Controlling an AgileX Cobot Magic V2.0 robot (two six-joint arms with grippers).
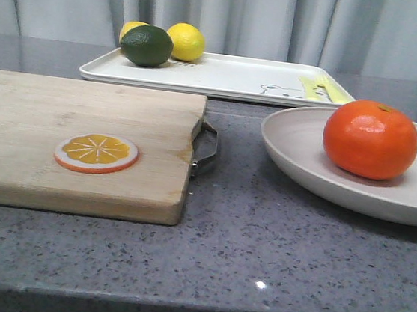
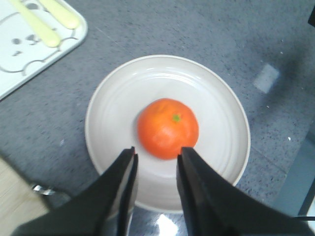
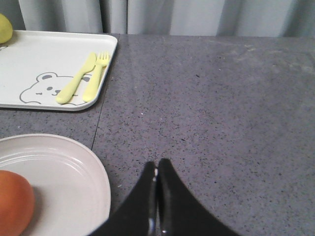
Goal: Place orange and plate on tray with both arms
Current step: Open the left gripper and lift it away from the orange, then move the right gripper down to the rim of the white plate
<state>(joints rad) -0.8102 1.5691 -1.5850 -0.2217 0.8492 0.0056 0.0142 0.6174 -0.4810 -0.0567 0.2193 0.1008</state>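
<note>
Front view: the orange (image 1: pixel 371 139) sits in the plate (image 1: pixel 299 155) at the desk's right edge, the tray (image 1: pixel 225 76) behind it. Left wrist view: the left gripper (image 2: pixel 156 153) hangs spread above the orange. Right wrist view: the right gripper (image 3: pixel 157 167) is pressed together beside the plate.

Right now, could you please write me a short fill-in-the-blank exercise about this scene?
1. The orange rests on the ____.
2. The orange slice lies on the wooden ____.
3. The left end effector above the orange is ____.
4. The yellow fork and knife lie on the ____.

Missing words: plate; cutting board; open; tray
</note>
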